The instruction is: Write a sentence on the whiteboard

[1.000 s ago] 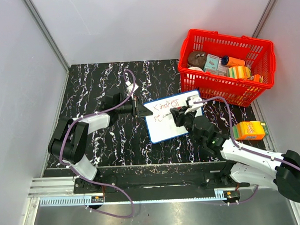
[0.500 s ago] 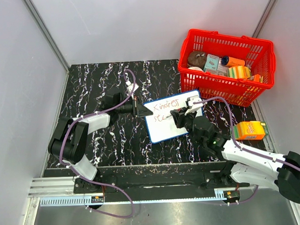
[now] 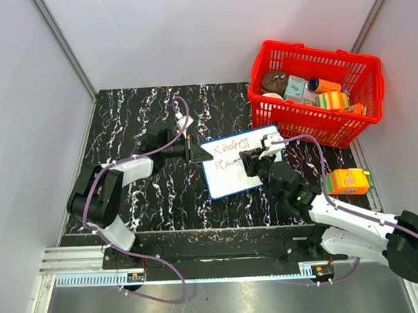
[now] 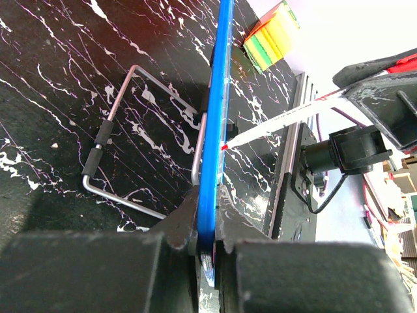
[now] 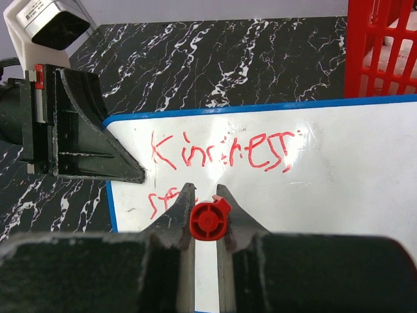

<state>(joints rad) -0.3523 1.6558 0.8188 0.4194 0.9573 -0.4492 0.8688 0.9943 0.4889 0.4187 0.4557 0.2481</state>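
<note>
**A:** Where's the whiteboard (image 3: 238, 162) sitting?

**B:** In the middle of the tabletop (image 3: 138, 118), just in front of the red basket (image 3: 312, 128), between the two arms.

**A:** Why is the left arm on it?

**B:** To steady it, I'd say. The left fingers (image 4: 184, 225) are closed on the blue frame at the board's left edge, so the board shouldn't slide under the pen strokes.

**A:** And the right arm?

**B:** The right fingers (image 5: 177, 218) are clamped tight on a red-ended marker (image 5: 208, 222), which points forward and down at the board. In the left wrist view its red tip touches the white face.

**A:** How far along is the sentence (image 5: 225, 149)?

**B:** There's one red word across the top, roughly "Kindness". A few letters of a second line sit beneath it, right where the tip rests. I'd judge it mid-writing, since most of the board below is bare.
</note>
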